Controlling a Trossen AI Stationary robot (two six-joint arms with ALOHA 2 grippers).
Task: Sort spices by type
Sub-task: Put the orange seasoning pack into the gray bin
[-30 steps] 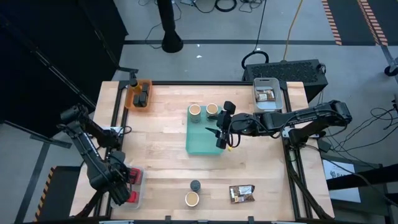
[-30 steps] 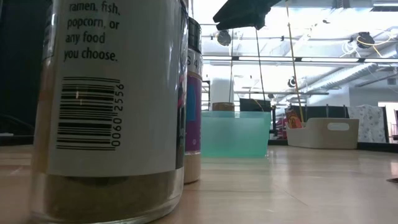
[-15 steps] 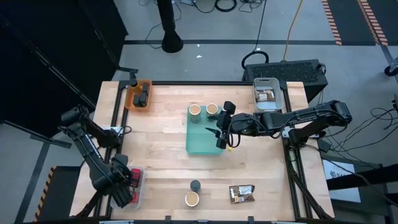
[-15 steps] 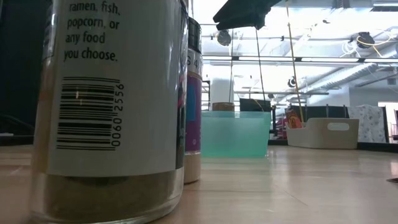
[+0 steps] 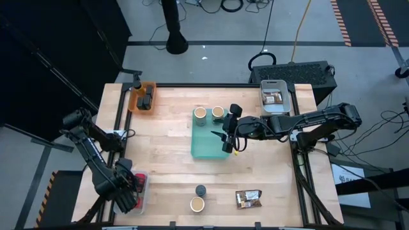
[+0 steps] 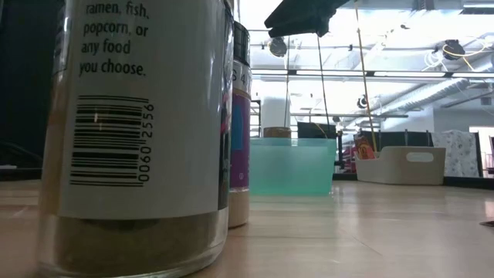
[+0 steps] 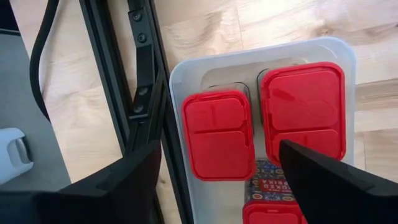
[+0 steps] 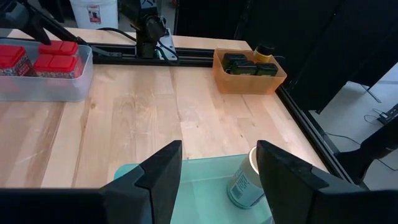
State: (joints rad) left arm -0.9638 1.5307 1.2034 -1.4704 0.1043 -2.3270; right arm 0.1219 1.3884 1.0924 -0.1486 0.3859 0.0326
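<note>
My left gripper (image 5: 128, 186) (image 7: 219, 149) hovers open over a clear tray (image 7: 177, 74) at the near left corner. The tray holds red square boxes (image 7: 217, 134). My right gripper (image 5: 228, 135) (image 8: 217, 155) hangs open above the teal bin (image 5: 209, 142), at its right side. Two tan jars (image 5: 200, 114) (image 5: 218, 113) stand at the bin's far end; one tan jar (image 8: 244, 180) shows below the right fingers. Loose on the table near its near edge stand a small black jar (image 5: 200, 190) and a tan jar (image 5: 197, 204), and a dark brown packet (image 5: 248, 199) lies there.
An orange bin (image 5: 142, 96) with dark jars sits at the far left corner. A pale blue tray (image 5: 275, 96) with brown packets sits at the far right. In the low view a labelled jar (image 6: 131, 131) stands close in front, with the teal bin (image 6: 293, 166) behind it.
My left gripper has shifted slightly over the clear tray with the red boxes. The right arm has kept still.
</note>
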